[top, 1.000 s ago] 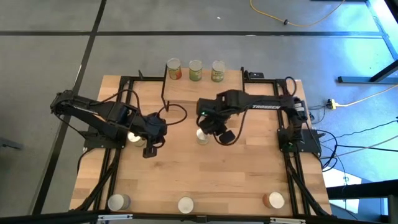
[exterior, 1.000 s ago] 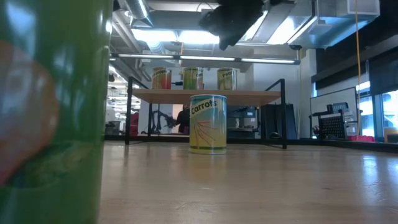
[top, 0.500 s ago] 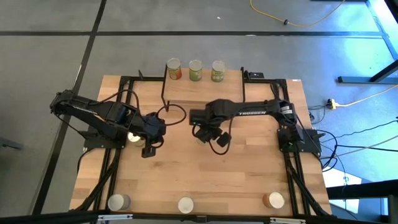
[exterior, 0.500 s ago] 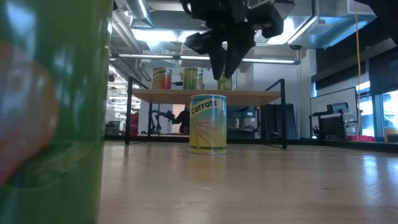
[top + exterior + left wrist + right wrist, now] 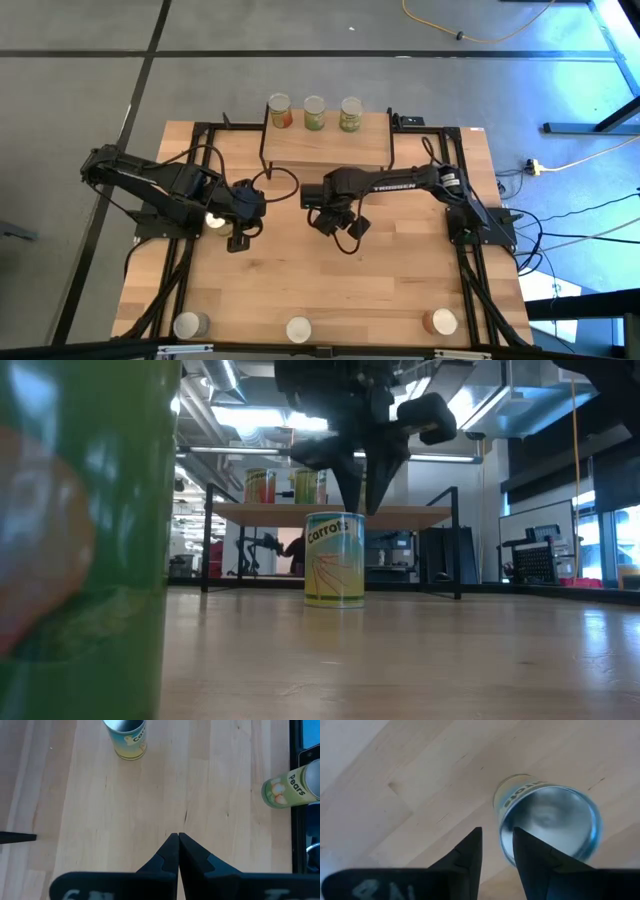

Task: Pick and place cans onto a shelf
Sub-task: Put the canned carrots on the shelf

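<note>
A blurred green can [image 5: 85, 540], cut off by the edge, fills the low view's left.

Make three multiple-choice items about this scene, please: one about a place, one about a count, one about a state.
1. Where is the right tool?
A. above the carrots can
B. on the shelf's top board
C. at the table's near edge

2. How many cans stand on the shelf?
A. one
B. three
C. five

3. How is the left tool?
A. open and empty
B. shut on a can
C. shut, holding nothing

Answers:
1. A, because the low view shows its fingers hanging just over the can's top, and the right wrist view looks down on that top.
2. B, because the high view shows three cans in a row along the shelf's far edge.
3. C, because the left wrist view shows its two fingers pressed together over bare wood, with the pears can lying apart.
</note>
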